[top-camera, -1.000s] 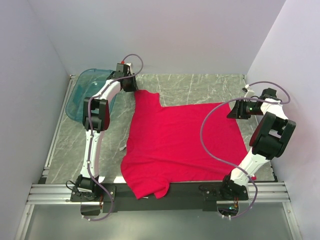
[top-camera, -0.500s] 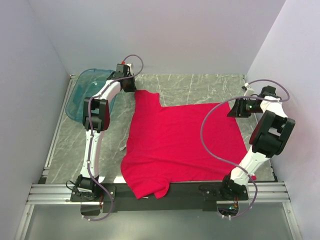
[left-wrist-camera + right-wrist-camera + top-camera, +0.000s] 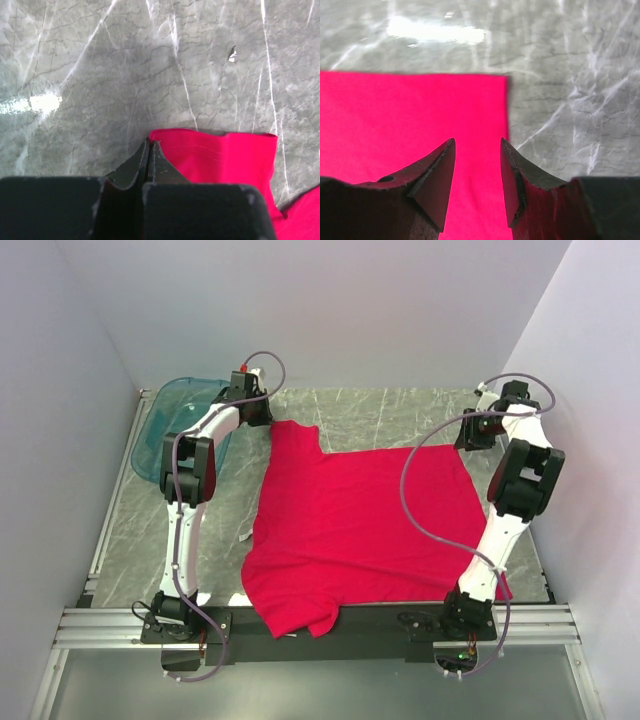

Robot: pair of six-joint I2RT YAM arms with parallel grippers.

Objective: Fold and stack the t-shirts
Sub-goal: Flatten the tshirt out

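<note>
Two dark, wedge-shaped fingers of the left gripper are pressed flat together on the stitched corner of a sleeve of the t-shirt. The right gripper holds its pointed jaws apart just above the shirt's square far-right corner. The soft, plain red fabric lies spread almost smooth across the glossy grey marbled table. At the far left corner sits a translucent teal tub with rounded walls.
</note>
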